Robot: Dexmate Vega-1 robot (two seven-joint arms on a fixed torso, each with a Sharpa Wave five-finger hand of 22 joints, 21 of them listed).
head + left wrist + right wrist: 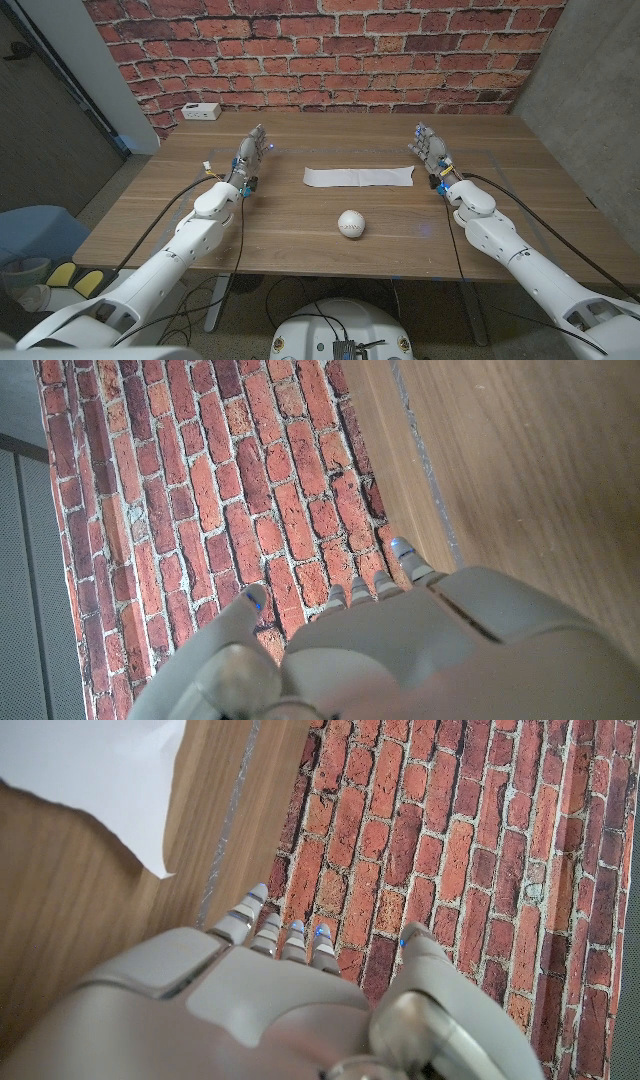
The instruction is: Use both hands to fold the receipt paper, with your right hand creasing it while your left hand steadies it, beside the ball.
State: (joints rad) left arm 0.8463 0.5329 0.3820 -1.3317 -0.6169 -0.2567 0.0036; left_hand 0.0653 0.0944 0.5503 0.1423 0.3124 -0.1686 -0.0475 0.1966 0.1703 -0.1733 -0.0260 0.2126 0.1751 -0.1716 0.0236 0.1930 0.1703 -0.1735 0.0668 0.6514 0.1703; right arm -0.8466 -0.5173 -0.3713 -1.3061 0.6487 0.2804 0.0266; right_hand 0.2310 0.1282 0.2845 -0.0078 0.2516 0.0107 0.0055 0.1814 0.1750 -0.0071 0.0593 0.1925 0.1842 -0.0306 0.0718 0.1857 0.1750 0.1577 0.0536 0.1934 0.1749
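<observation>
Both arms reach in from the near corners over the wooden desk (150, 215) and stretch toward the brick wall (330, 50) behind it. The left robot hand (250, 152) hovers above the left part of the desk, its fingers extended, close together and pointing toward the wall; it holds nothing. In the left wrist view the same robot hand (400, 650) shows its back, with fingertips (403, 550) straight and the thumb set apart. The right robot hand (431, 150) mirrors it on the right side, fingers likewise straight, aimed at the wall and gripping nothing; in its own wrist view the right robot hand (270, 1010) shows spread fingertips (255, 900) with the thumb off to one side. The receipt paper (358, 177) lies flat and unfolded on the desk between the two robot hands, a long white strip whose long axis runs left to right, parallel to the desk's far edge. Its right end lies near the right robot hand without touching it, and one corner of the receipt paper (90, 780) shows in the right wrist view. The white ball (350, 224) rests nearer the robot than the strip, apart from it, roughly below its middle. A small white box (201, 111) sits at the desk's far left corner.
</observation>
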